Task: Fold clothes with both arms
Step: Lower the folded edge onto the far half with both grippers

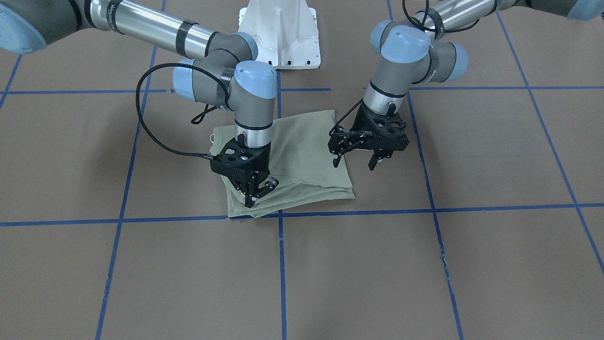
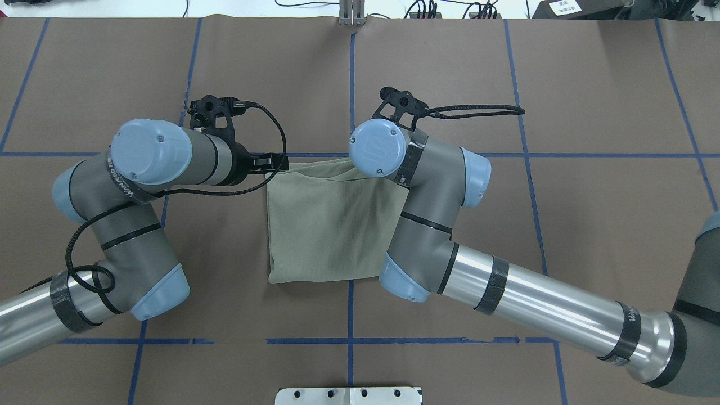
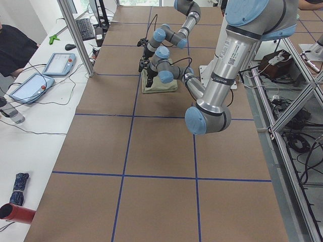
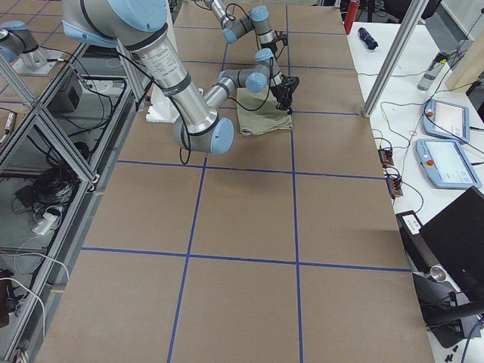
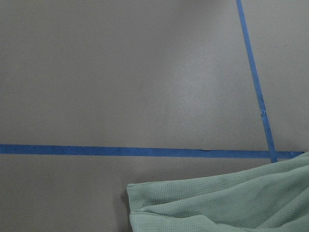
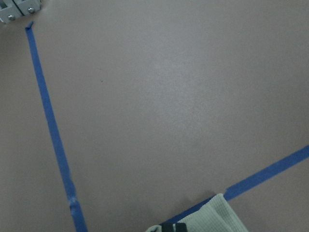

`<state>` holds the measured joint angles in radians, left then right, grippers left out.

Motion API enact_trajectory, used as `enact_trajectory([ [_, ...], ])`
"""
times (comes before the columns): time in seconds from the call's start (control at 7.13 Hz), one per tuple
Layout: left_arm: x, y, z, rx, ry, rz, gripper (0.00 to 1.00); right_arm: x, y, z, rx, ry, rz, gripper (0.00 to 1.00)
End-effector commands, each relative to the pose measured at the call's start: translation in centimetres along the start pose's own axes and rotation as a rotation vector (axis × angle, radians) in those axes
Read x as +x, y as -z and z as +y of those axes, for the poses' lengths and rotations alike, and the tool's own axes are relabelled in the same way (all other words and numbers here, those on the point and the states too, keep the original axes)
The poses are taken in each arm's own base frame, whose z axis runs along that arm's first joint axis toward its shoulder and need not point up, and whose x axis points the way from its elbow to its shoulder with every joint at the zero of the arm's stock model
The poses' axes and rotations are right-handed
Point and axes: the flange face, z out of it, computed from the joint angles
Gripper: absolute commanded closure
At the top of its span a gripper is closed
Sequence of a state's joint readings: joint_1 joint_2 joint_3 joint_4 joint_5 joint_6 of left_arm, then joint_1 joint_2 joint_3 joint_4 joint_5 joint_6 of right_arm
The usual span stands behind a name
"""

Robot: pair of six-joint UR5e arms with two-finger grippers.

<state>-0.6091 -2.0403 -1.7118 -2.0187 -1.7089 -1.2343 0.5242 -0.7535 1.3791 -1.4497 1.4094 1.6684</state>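
The sage-green shirt [image 1: 297, 151] lies folded into a rough square at the middle of the brown table, also seen from overhead [image 2: 332, 219]. My left gripper [image 1: 354, 163] hovers over the shirt's edge on the robot's left side, fingers spread open with nothing between them. My right gripper [image 1: 260, 192] points down over the shirt's far corner on the robot's right side, near the blue tape line, its fingers closed on the cloth. From overhead, my right wrist hides that gripper. The left wrist view shows only a corner of the shirt [image 5: 217, 203], and so does the right wrist view [image 6: 219, 215].
The white pedestal base [image 1: 281, 33] stands behind the shirt. Blue tape lines [image 1: 281, 264] mark a grid on the brown table cover. A side bench with tablets [image 3: 58, 63] and a seated person [image 3: 15, 48] lies beyond the table's far edge.
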Motion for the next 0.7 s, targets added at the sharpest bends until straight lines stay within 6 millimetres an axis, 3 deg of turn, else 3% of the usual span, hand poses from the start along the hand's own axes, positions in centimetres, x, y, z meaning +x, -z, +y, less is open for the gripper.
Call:
enact_trajectory([
  [0.0, 0.0, 0.0, 0.0, 0.0, 0.0, 0.001, 0.0, 0.7, -1.5, -0.1, 0.02, -0.001, 0.049, 1.0],
  [0.14, 0.0, 0.0, 0.0, 0.0, 0.0, 0.0, 0.0, 0.7, -1.8, 0.0, 0.027, 0.014, 0.056, 0.23],
  [0.28, 0.0, 0.0, 0.0, 0.0, 0.0, 0.0, 0.0, 0.4, -1.6, -0.1, 0.032, 0.027, 0.053, 0.0],
  [0.42, 0.2, 0.1, 0.1, 0.0, -0.001, 0.003, 0.0, -0.7, -0.3, -0.8, 0.022, 0.082, 0.032, 0.0],
  [0.56, 0.2, -0.4, 0.4, -0.008, 0.008, -0.003, 0.0, -0.8, 1.1, -3.1, -0.058, 0.105, 0.012, 0.0],
])
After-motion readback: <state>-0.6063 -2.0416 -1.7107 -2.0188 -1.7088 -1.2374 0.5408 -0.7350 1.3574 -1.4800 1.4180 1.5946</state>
